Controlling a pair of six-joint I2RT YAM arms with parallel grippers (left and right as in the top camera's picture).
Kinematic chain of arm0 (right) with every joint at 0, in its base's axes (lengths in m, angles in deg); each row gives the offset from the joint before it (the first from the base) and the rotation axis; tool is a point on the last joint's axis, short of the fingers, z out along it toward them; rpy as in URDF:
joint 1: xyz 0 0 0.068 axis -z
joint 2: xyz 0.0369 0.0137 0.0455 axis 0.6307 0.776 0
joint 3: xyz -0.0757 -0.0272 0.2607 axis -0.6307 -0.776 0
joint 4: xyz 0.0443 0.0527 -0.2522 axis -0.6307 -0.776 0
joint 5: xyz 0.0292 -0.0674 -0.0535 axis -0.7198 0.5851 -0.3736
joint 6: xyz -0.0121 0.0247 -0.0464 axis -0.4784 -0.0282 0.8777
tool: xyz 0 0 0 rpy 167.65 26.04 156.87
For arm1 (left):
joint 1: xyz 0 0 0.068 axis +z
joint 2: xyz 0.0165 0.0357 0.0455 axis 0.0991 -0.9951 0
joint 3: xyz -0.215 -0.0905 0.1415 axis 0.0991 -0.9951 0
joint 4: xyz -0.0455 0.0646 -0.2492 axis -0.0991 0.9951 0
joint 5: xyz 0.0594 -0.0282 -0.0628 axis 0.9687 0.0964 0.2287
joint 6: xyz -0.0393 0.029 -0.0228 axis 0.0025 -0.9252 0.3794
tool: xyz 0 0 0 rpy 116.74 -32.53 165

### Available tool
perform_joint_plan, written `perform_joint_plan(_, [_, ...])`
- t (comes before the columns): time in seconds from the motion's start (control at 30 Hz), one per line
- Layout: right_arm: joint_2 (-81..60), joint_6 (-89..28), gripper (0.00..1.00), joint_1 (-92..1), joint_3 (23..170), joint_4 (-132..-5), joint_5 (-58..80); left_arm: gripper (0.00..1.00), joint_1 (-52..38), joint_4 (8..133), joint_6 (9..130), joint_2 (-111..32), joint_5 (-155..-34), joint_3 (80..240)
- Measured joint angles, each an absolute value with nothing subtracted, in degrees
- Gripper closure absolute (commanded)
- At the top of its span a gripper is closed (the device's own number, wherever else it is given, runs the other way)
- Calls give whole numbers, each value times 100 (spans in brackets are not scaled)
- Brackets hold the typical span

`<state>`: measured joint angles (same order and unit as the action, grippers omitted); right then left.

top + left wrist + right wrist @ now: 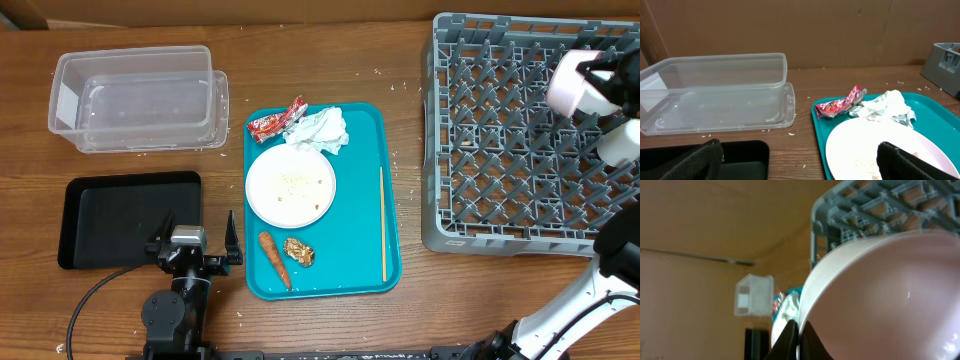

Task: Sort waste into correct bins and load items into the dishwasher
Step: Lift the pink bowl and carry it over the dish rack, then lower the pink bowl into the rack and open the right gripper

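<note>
Over the rack, far right: right claw pinched tight on the rim of a pale bowl.
Left claw: spread wide, holding nothing, at the near edge between the black tray and the teal tray.
Teal tray: plate in the middle; wrapper and tissue on its far side; carrot and lump on its near side.
Tub: far left, beyond the black tray.
</note>
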<state>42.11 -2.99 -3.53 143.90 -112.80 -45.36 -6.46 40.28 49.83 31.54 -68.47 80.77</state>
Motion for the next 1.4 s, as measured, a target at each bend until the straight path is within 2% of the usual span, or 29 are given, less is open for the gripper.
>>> perform_joint_plan(0.23, [4217, -264, 96, -430, 12902, -8828, -5907, 0, -646, 4031, 4983, 3154, -6847, 8077])
perform_joint_plan(0.4, [4217, -790, 96, -460, 12587, -7942, -6097, 0, -646, 4031, 4983, 3154, -6847, 8077])
perform_joint_plan(0.63, [4217, -1470, 96, -465, 12528, -8115, -5439, 0, -646, 4031, 4983, 3154, -6847, 8077])
perform_joint_plan(1.1, [4244, -1800, 96, -561, 12528, -8294, -5085, 0, -646, 4031, 4983, 3154, -6847, 8077])
perform_joint_plan(1.4, [4244, -1888, 94, -349, 13044, -9433, -4232, 0, -646, 4031, 4983, 3154, -6847, 8079])
